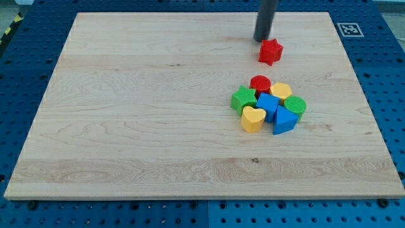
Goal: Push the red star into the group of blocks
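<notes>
The red star [270,52] lies alone on the wooden board, near the view's top right. My tip [262,40] stands just above and slightly left of it, very close or touching. Below the star, apart from it, sits the group of blocks: a red cylinder [260,83], a yellow block [281,90], a green star-like block [243,99], a green cylinder [295,105], a blue block [267,104], a blue triangle [284,120] and a yellow heart [253,118], packed against one another.
The wooden board [126,126] rests on a blue perforated table. A black-and-white marker tag [348,29] sits at the board's top right corner. The board's right edge lies to the right of the group.
</notes>
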Controlling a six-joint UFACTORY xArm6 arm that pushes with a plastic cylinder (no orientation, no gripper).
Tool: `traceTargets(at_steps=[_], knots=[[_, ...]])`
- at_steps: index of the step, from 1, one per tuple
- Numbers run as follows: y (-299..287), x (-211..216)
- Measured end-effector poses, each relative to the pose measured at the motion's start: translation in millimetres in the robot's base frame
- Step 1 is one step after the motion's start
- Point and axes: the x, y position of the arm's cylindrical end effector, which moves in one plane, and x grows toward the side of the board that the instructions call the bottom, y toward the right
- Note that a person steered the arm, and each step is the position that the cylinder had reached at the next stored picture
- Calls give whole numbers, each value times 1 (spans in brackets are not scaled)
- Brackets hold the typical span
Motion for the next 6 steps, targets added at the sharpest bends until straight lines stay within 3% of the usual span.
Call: traceTargets(at_steps=[6], knots=[[21, 103]])
